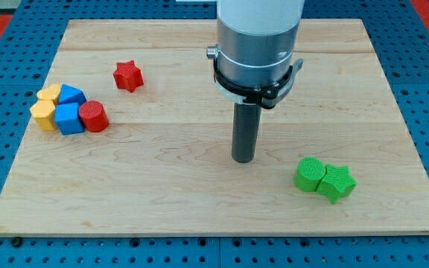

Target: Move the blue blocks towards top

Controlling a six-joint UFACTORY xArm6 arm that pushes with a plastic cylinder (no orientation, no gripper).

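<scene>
Two blue blocks sit in the tight cluster at the view's left: the upper blue block (71,95) and the lower blue block (69,117), touching each other, with a yellow block (48,93) and a second yellow block (43,115) against their left sides and a red cylinder (93,116) against their right. Our tool has no jaws to part or close; it is a plain dark rod, and my tip (243,159) rests on the wooden board (199,201) near the centre, touching nothing and well apart from the cluster. To do this step well, we judge the tip should travel left and come in beneath the lower blue block, then push straight toward the view's top so both blues move as a column; an off-centre contact would likely drag the yellow blocks or the red cylinder along. The blocks look like matte moulded plastic with ribbed tops, though the blues' exact outlines are hard to read at this size. A red star (127,75) lies to the right of the cluster and a little above it, clear of the intended path. A green cylinder (309,174) and a green star (337,182) touch at the lower right, clear of our work.
</scene>
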